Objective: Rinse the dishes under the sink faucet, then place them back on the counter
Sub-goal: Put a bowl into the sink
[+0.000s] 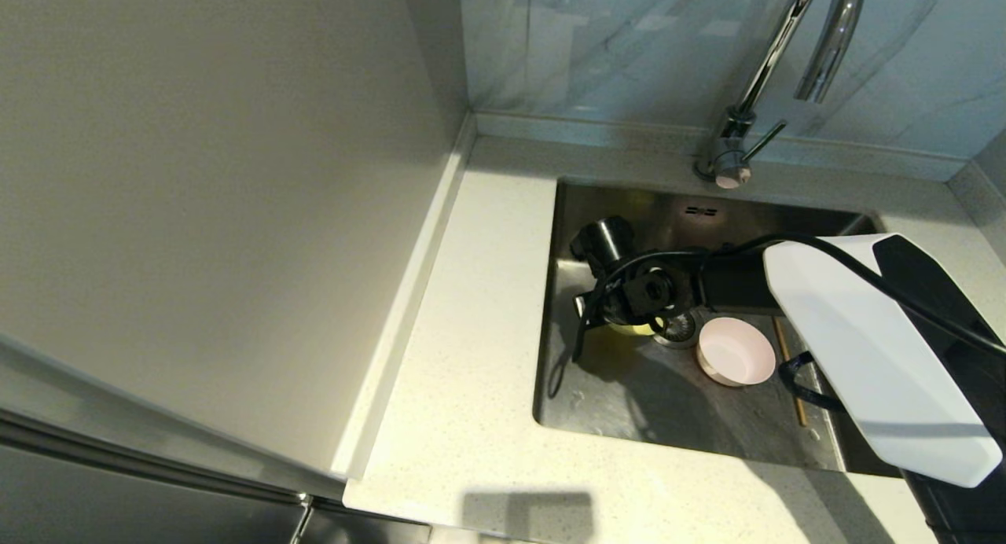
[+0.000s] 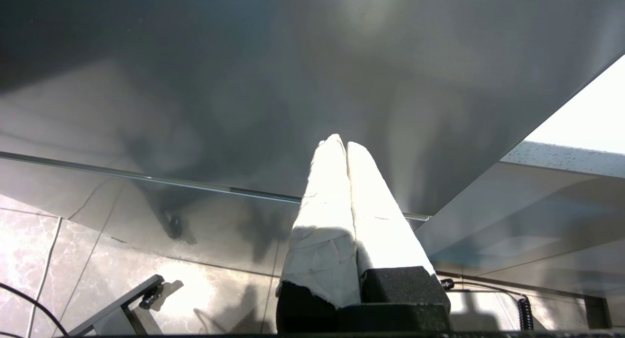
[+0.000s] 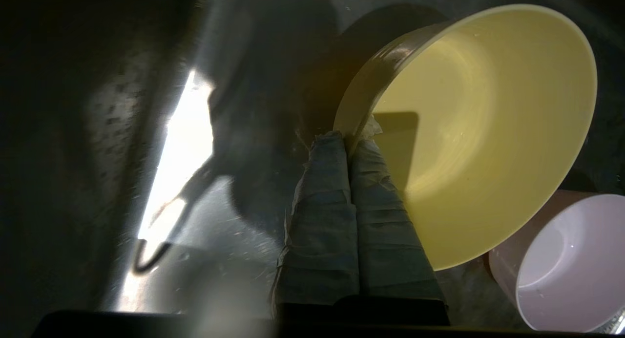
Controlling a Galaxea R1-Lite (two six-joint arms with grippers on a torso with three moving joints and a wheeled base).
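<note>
Parked low on the left, out of the head view: left gripper [image 2: 342, 147], fingers pressed together, holding nothing. Down inside the sink [image 1: 566, 229]: right gripper [image 3: 349, 137], pinched shut on the rim of the yellow-green bowl [image 3: 488, 133], pink bowl [image 1: 736, 351] just beside, chopsticks [image 1: 790, 371] further right. Best set down in the sink and let go.
</note>
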